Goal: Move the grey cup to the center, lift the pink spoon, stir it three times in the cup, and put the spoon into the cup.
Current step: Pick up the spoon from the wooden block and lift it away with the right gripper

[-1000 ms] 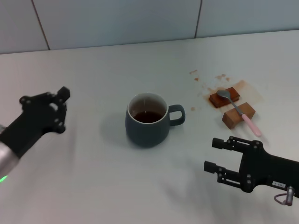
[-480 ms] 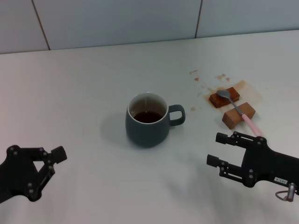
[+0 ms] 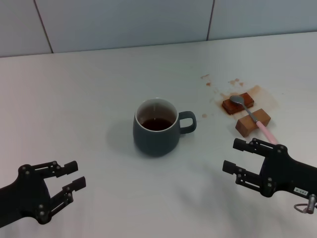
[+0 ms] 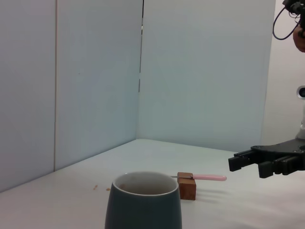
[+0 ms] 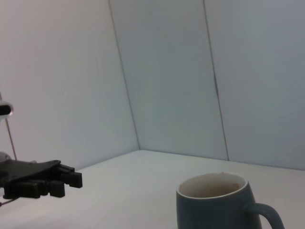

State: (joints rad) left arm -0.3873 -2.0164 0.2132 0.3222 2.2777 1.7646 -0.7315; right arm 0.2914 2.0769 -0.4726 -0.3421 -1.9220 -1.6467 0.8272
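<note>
Grey cup [image 3: 156,126] sits mid-table, one cup, tea inside, handle toward the right gripper [image 3: 238,156]. Nearest me, that claw and the left gripper [image 3: 74,176] both hang with fingers apart, holding nothing. Farther off, one pink spoon [image 3: 255,119] rests across two brown blocks [image 3: 252,122], raised for easy grabbing.

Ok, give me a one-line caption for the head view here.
Grey cup sits mid-table, pink spoon rests across two brown blocks, left claw and right claw open near the front edge.
</note>
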